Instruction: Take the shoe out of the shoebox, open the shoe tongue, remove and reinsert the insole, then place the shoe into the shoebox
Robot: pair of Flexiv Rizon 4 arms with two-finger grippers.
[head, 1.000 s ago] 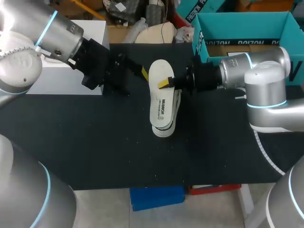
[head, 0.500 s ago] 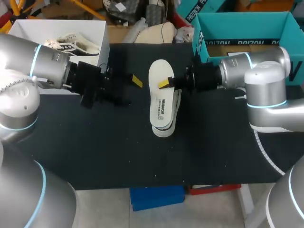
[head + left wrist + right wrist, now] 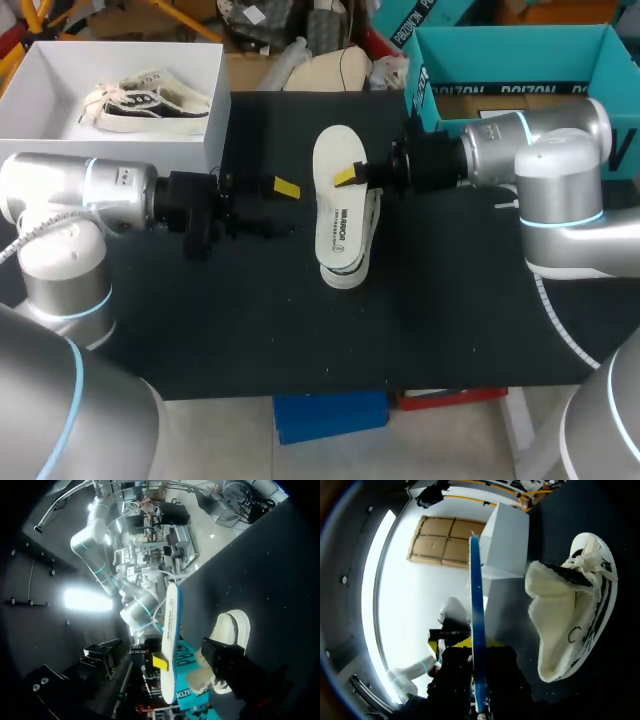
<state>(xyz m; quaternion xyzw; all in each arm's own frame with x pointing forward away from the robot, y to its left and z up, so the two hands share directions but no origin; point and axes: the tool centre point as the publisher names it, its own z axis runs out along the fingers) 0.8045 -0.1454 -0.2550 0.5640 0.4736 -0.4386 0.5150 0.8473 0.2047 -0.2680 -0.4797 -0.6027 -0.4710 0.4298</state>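
Pulling back toward its own side, my left arm is now uncovering the white box (image 3: 215, 125) it was hiding a second ago, while the insole (image 3: 338, 215) and my right gripper (image 3: 350, 178) are staying where they were.

My right gripper is pinching the insole by its edge, one finger above and one below. The insole is hanging out flat ahead of the fingers, directly above the shoe (image 3: 350, 272). Seen from my right wrist, the insole (image 3: 476, 630) is running edge-on between the fingers, with the shoe (image 3: 575, 610) lying beside it on the table (image 3: 250, 320), its fleecy mouth gaping.

I am judging the insole to be light, thin and bendy, so it is likely to sag or buckle if pushed from one end. Holding it near the heel and feeding the toe in first looks best. The shoe looks soft and light and may slide on the table, so it needs steadying at the heel.

My left gripper (image 3: 280, 207) is hanging open and empty beside the insole, not touching it. The white box is sitting behind my left arm with another shoe (image 3: 140, 100) inside. A teal box (image 3: 520, 45) is standing behind my right arm. Neither box is blocking the way.
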